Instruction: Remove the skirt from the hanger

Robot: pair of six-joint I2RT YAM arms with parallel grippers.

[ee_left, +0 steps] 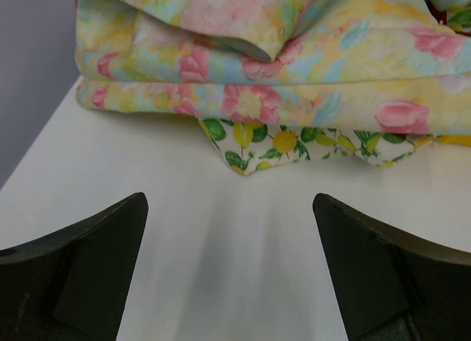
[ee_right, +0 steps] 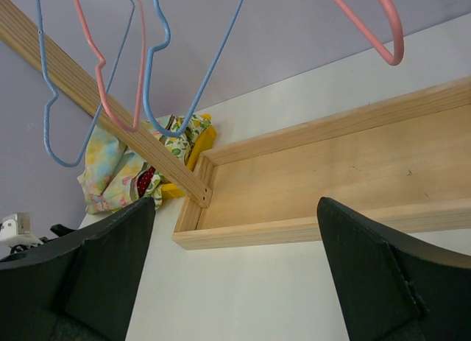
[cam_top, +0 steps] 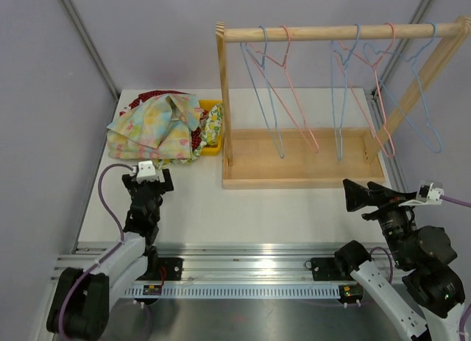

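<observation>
Soft folded floral cloth pile [cam_top: 158,127] at ten o'clock, thin coloured wire hangers [cam_top: 280,146] at one, left pincer [ee_left: 229,264], right pincer [ee_right: 235,271] spread wide.

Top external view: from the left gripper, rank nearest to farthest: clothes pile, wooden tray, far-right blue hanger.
1. Clothes pile, just ahead of left gripper.
2. Wooden tray, to the right.
3. Far-right blue hanger, rail's right end.

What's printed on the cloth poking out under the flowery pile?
Yellow lemons with green leaves on white; the cloth shows best in the left wrist view.
</observation>
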